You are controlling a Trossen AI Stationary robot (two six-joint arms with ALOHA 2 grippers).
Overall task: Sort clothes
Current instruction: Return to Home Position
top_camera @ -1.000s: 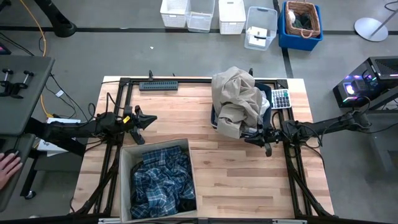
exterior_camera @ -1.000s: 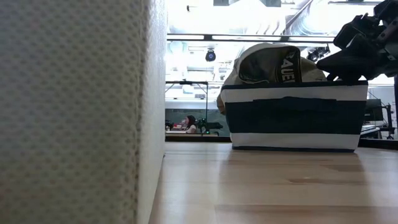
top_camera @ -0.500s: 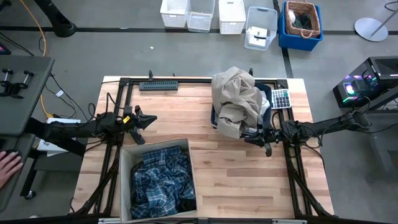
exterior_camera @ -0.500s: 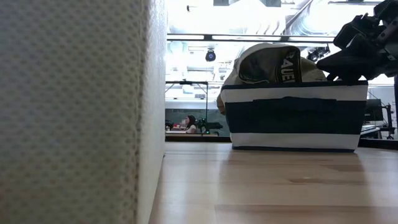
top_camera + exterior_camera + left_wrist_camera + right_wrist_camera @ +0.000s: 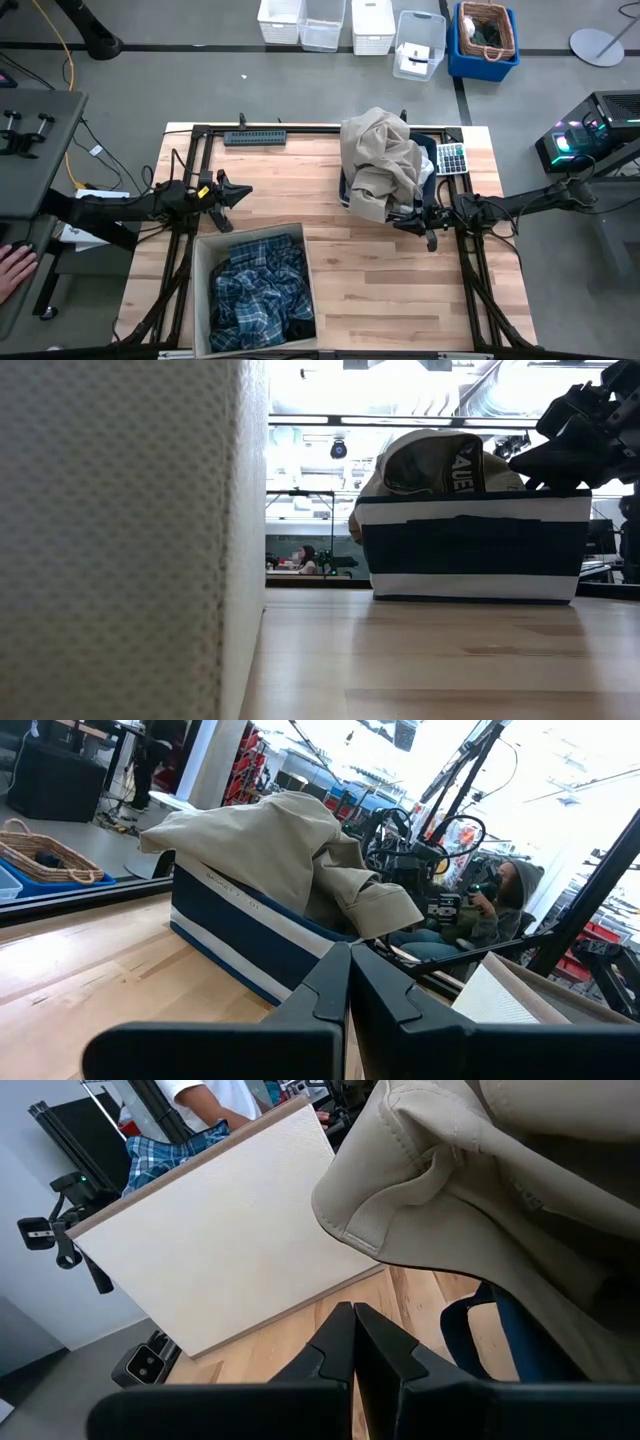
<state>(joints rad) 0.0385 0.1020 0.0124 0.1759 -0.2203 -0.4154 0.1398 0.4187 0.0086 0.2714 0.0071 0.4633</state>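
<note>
A beige-khaki garment [image 5: 383, 160] is heaped on a navy-and-white striped basket [image 5: 475, 550] at the table's far right, and its folds hang over the basket's rim. It also shows in the left wrist view [image 5: 280, 850] and the right wrist view [image 5: 500, 1200]. The blue-and-white plaid shirt [image 5: 258, 290] lies crumpled in a grey bin [image 5: 200, 270] at the near left. My left gripper [image 5: 240, 192] is shut and empty, left of the table's middle. My right gripper [image 5: 402, 222] is shut beside the basket's near side. The white and dark grey garments do not plainly show.
A calculator [image 5: 452, 158] lies right of the basket and a black strip [image 5: 254, 137] lies at the far edge. The bin's wall [image 5: 120, 540] fills the left of the low view. Bare wood lies between bin and basket. A person's hand [image 5: 12, 268] shows off the table's left.
</note>
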